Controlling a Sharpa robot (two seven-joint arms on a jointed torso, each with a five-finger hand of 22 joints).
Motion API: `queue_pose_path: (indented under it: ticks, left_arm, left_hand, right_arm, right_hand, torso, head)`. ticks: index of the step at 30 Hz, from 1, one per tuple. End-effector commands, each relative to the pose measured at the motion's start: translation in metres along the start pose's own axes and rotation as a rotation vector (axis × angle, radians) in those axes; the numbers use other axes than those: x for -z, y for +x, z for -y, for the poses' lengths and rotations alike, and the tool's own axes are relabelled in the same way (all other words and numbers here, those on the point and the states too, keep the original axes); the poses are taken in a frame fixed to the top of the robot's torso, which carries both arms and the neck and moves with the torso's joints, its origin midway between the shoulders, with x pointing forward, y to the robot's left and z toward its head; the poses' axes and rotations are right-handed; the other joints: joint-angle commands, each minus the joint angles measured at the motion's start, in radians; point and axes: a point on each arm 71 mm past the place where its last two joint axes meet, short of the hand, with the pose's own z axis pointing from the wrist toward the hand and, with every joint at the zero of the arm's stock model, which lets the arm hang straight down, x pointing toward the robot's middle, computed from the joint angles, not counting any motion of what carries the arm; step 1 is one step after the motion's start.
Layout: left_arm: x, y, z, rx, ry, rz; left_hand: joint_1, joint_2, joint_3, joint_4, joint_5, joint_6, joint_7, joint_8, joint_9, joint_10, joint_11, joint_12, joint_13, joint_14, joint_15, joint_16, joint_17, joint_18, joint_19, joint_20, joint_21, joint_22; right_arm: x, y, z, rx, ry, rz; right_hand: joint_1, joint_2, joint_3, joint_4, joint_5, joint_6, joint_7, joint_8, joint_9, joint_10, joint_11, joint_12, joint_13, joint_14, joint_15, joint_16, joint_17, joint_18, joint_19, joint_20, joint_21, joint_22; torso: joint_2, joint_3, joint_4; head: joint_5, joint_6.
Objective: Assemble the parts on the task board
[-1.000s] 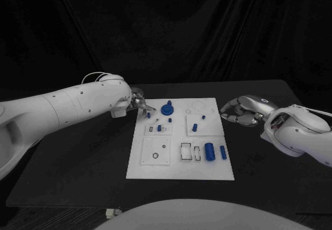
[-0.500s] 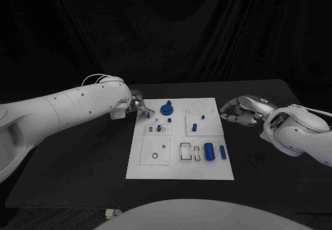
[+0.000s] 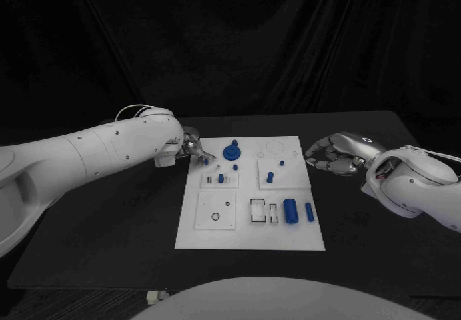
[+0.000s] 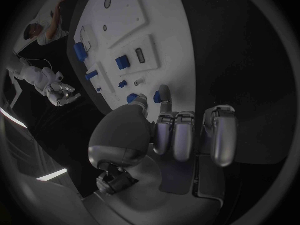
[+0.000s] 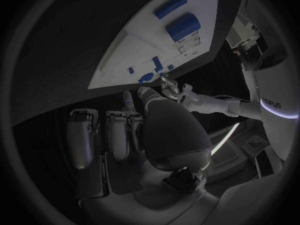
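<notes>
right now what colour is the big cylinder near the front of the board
Blue. The big cylinder lying on the white task board shows best in the head view.

Dim overall: the black worktop (image 3: 115, 227) and dark backdrop swallow light, while the white task board (image 3: 252, 233) stands out brightly. Both wrist views bend straight edges and darken toward their circular rims.

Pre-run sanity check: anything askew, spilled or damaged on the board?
Nothing stands out. The task board lies flat and square on the table; the blue parts sit on it. The left robot hand is at the board's far left corner, and the right robot hand is curled beside its right edge.
</notes>
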Motion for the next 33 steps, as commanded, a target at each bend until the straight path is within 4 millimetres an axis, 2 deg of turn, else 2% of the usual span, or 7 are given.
queue_pose_path:
  ticks: [1, 7, 15, 33]
  left_arm:
    - [-0.0008, 0.0012, 0.0023, 0.000, 0.019, -0.003]
    - [-0.0016, 0.0009, 0.0030, 0.002, 0.021, 0.001]
    - [-0.0019, -0.0002, 0.0036, 0.008, 0.031, 0.017]
    - [-0.0031, -0.0027, 0.0035, 0.015, 0.036, 0.035]
  left_hand:
    - [0.004, 0.012, 0.001, -0.007, 0.008, -0.010, 0.001, -0.003, 0.002, 0.104, -0.004, 0.003, 0.263, 0.102, -0.005, 0.003, 0.263, 0.017, -0.005, -0.002, -0.004, 0.211]
    - [0.008, 0.015, 0.002, -0.009, 0.016, -0.012, 0.001, -0.004, 0.003, 0.104, -0.003, 0.003, 0.263, 0.102, -0.004, 0.003, 0.263, 0.017, -0.004, -0.001, -0.004, 0.211]
    - [0.017, 0.018, 0.004, -0.014, 0.043, -0.014, 0.001, -0.003, 0.007, 0.104, -0.003, 0.003, 0.263, 0.102, -0.004, 0.003, 0.263, 0.017, -0.004, -0.001, -0.004, 0.211]
    - [0.023, 0.017, 0.004, -0.018, 0.051, -0.017, 0.002, -0.004, 0.008, 0.104, -0.003, 0.003, 0.263, 0.102, -0.003, 0.003, 0.263, 0.017, -0.005, 0.000, -0.005, 0.211]
  right_arm:
    - [0.0005, 0.0008, -0.0001, 0.000, 0.004, 0.004]
    - [0.0005, 0.0015, 0.0000, 0.000, 0.004, 0.000]
    - [0.0010, 0.0026, 0.0008, 0.000, 0.007, -0.004]
    - [0.0014, 0.0045, 0.0013, -0.001, 0.008, -0.010]
  right_hand:
    - [0.007, -0.006, 0.006, 0.001, 0.003, 0.003, 0.001, -0.003, -0.001, 0.105, 0.002, 0.002, 0.263, 0.090, 0.006, -0.003, 0.209, -0.002, 0.078, 0.009, -0.001, 0.245]
    - [0.007, -0.006, 0.006, 0.001, 0.003, 0.003, 0.001, -0.003, -0.001, 0.105, 0.002, 0.002, 0.263, 0.090, 0.006, -0.003, 0.209, -0.002, 0.078, 0.009, -0.001, 0.245]
    - [0.007, -0.006, 0.006, 0.001, 0.003, 0.003, 0.001, -0.003, -0.001, 0.105, 0.002, 0.002, 0.263, 0.090, 0.006, -0.003, 0.209, -0.002, 0.078, 0.009, -0.001, 0.245]
    - [0.007, -0.006, 0.006, 0.001, 0.003, 0.003, 0.001, -0.003, -0.001, 0.105, 0.002, 0.002, 0.263, 0.090, 0.006, -0.003, 0.209, -0.002, 0.078, 0.009, -0.001, 0.245]
  torso:
    - [0.000, -0.0002, -0.0001]
    - [-0.001, -0.0003, 0.0000]
    - [0.000, 0.0003, 0.0002]
    - [-0.001, 0.0003, -0.0001]
  head:
    - [-0.001, 0.000]
    - [-0.001, 0.000]
    - [-0.002, 0.000]
    - [-0.002, 0.000]
